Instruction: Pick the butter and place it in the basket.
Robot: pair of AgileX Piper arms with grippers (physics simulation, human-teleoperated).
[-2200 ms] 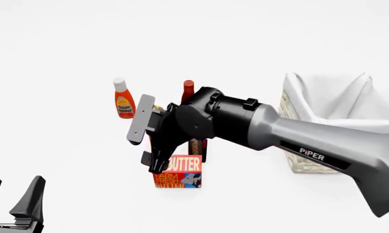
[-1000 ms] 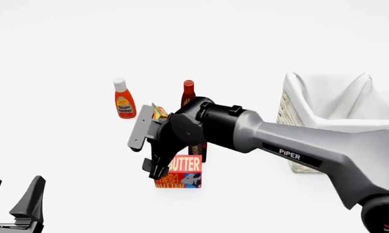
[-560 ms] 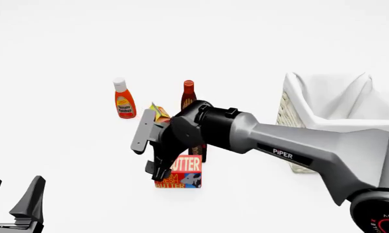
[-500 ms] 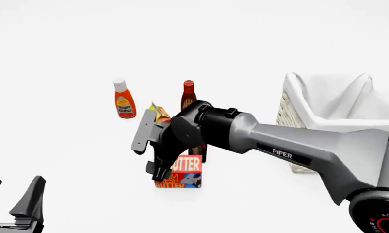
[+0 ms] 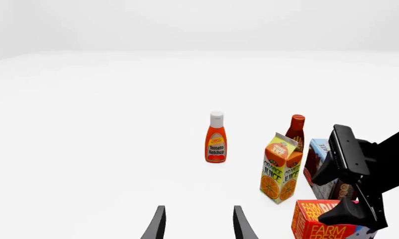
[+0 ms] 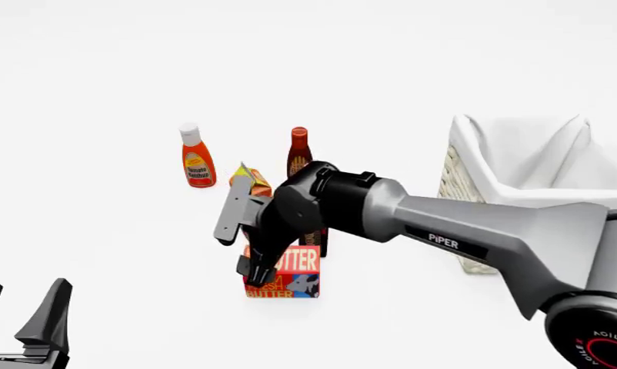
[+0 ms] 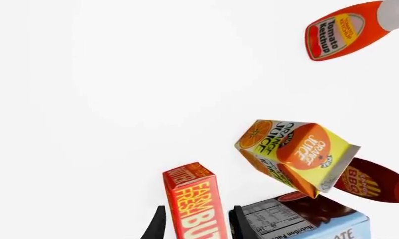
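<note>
1. basket: table's right side, well apart from the butter.
2. right gripper: jaws spread, straddling the butter, not clamped.
3. butter: lying flat, in front of pudding box.
4. left gripper: released, holds nothing.

A plain white table is filling the front view from 6 o'clock up to 12 o'clock, merging into an equally white backdrop with no visible edge between them. In the left wrist view a faint horizon is showing where the white surface is meeting a pale grey-white wall. Soft, even light is falling everywhere, casting only weak shadows. No windows or furniture are showing.
</note>
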